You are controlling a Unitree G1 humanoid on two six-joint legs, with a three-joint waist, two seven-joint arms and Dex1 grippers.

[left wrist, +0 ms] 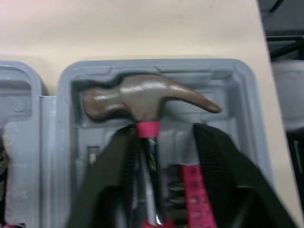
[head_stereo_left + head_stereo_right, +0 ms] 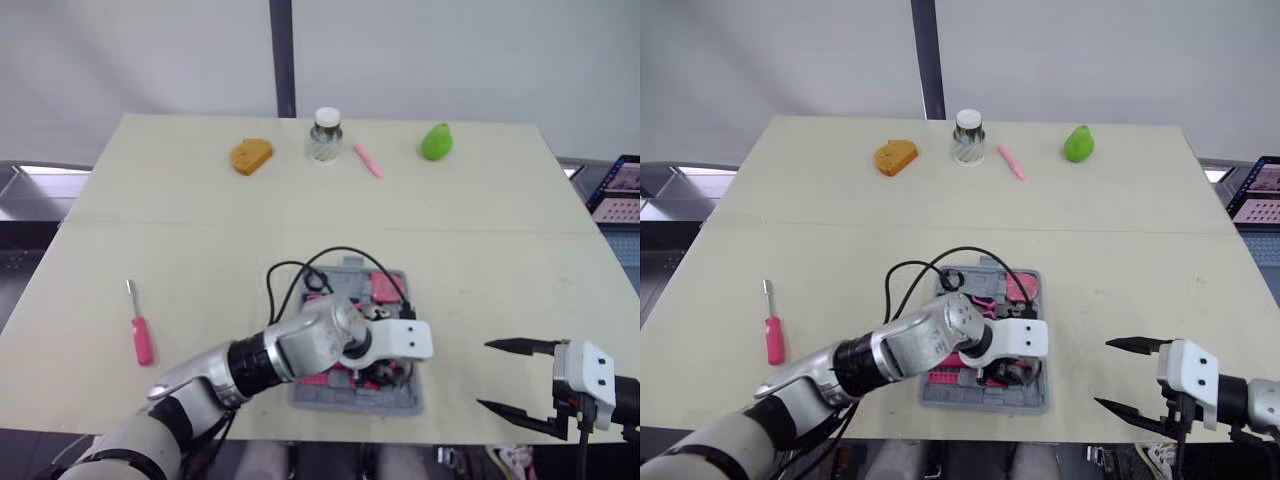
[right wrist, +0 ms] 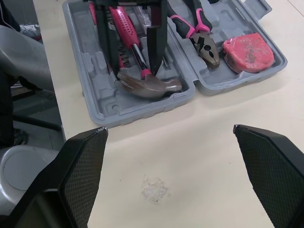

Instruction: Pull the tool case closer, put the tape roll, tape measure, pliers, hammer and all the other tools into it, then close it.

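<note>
A: Status of the hammer (image 1: 142, 95)?

B: It is seen lying flat in the near half of the tool case (image 3: 85, 61). A dull brown steel head, a pink collar, a bright shaft and a pink-and-black grip are noted. The head is seated at the right end of its moulded recess.

A: Left gripper (image 1: 164, 137)?

B: It is held low over that half, with the fingers spread to either side of the shaft just behind the head. A gap is seen on one side, so the shaft is not clamped.

A: Rest of the case?

B: The case is laid open on the near centre of the table (image 2: 480, 250), grey inside and out. Pliers (image 3: 202, 40) and a pink tape measure (image 3: 248, 51) are held in the far half. A pink bit strip (image 1: 192, 190) is seated beside the hammer shaft.

A: Anything left outside?

B: A pink-handled screwdriver (image 2: 141, 335) is found on the table, well to the left of the case.

A: Right gripper (image 2: 485, 375)?

B: It is held over the near right part of the table, fingers wide apart, with nothing between them.
</note>
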